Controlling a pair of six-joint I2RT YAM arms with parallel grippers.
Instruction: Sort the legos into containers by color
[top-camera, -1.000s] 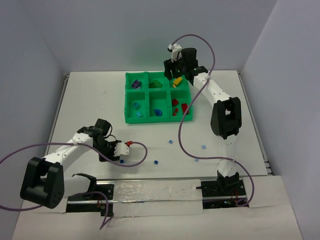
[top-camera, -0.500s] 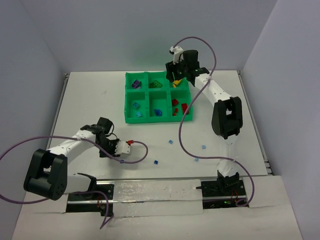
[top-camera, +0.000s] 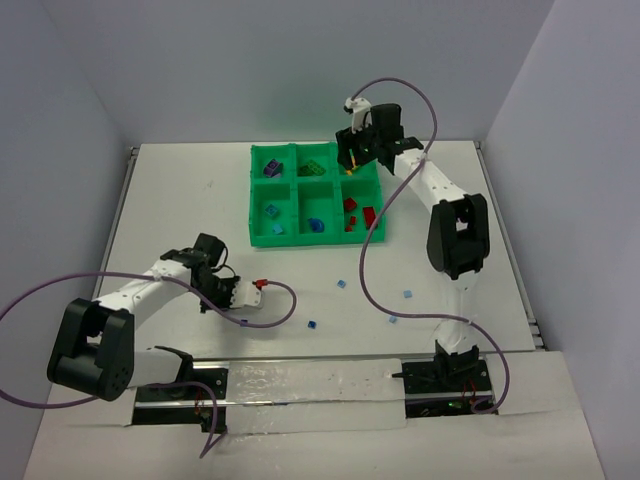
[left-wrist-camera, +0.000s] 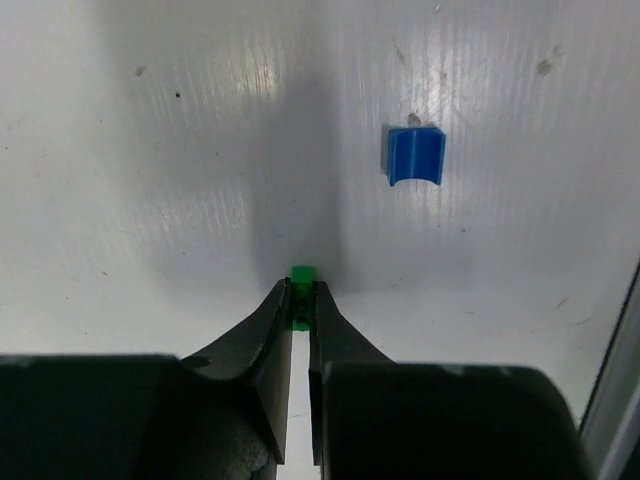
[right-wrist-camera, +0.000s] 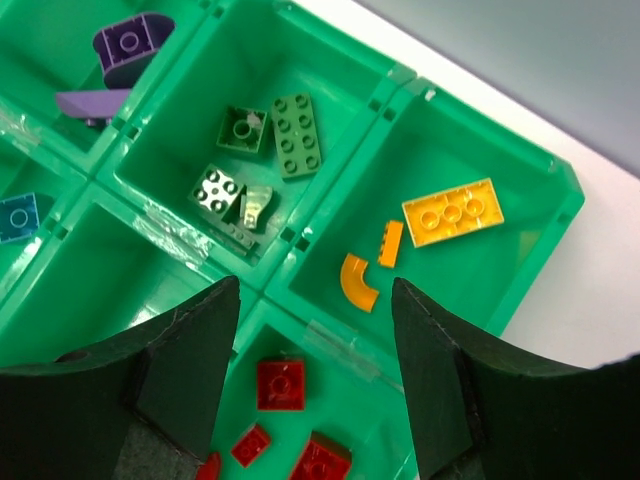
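Observation:
The green tray (top-camera: 316, 236) has six compartments holding sorted legos. In the right wrist view I see green bricks (right-wrist-camera: 295, 122), a yellow brick (right-wrist-camera: 452, 211), an orange curved piece (right-wrist-camera: 356, 283), red bricks (right-wrist-camera: 281, 384) and purple pieces (right-wrist-camera: 130, 40). My right gripper (right-wrist-camera: 315, 300) is open and empty above the divider between the yellow and red compartments; it also shows in the top view (top-camera: 358, 152). My left gripper (left-wrist-camera: 301, 292) is shut on a tiny green lego (left-wrist-camera: 301, 274) low over the table. A blue brick (left-wrist-camera: 415, 156) lies ahead of it to the right.
Several small blue bricks lie loose on the table in front of the tray, such as one (top-camera: 342, 284), another (top-camera: 407, 294) and a third (top-camera: 312, 324). The left arm's purple cable (top-camera: 285, 300) loops beside the left gripper (top-camera: 222, 303). Walls close in the table.
My right gripper has shifted a little to the right above the tray's back right corner. My left arm has swung slightly; its gripper stays low near the same spot.

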